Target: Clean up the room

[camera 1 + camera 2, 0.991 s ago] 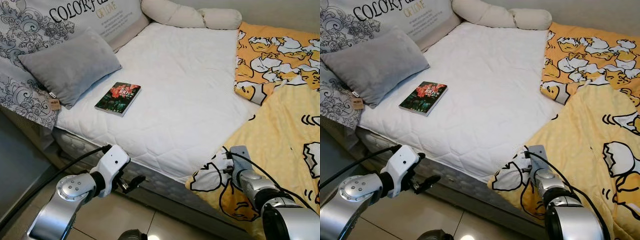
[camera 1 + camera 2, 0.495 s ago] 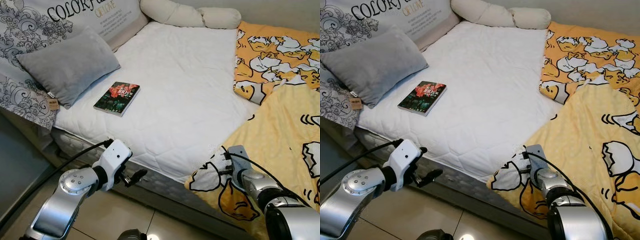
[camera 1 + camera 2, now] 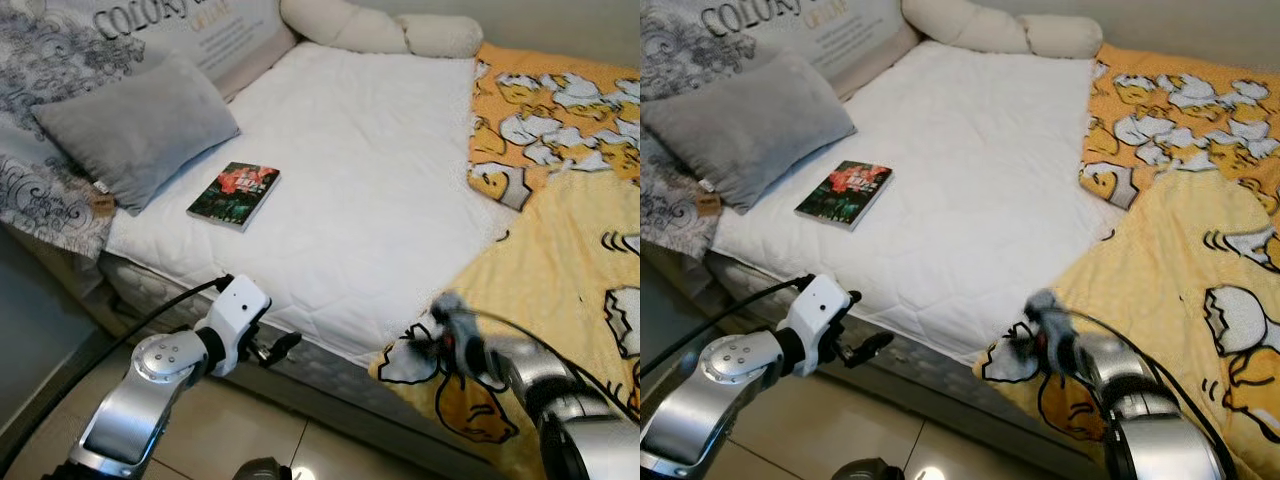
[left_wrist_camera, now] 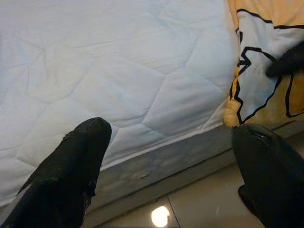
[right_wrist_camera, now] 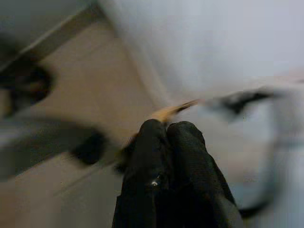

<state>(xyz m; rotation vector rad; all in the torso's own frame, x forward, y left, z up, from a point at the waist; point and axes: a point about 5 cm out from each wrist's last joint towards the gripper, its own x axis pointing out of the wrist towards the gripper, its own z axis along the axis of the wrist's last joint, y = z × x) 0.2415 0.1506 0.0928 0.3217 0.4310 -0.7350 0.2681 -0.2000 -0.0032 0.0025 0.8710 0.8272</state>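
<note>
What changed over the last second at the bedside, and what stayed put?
The left gripper, fingers open, has crept toward the mattress edge. The right gripper, fingers together, is blurred in motion at the yellow blanket corner. The book and grey pillow lie as before.

A bed (image 3: 400,200) is taking up most of the room, its white quilted mattress lying bare under even light. A strip of pale wall (image 3: 560,25) is showing behind it. Beige tiles (image 3: 230,430) are covering the floor below the bed's edge, and a lamp's glare (image 4: 160,216) is reflecting off them. A dark grey panel (image 3: 30,320) is standing beside the bed, by the robot's left.
</note>
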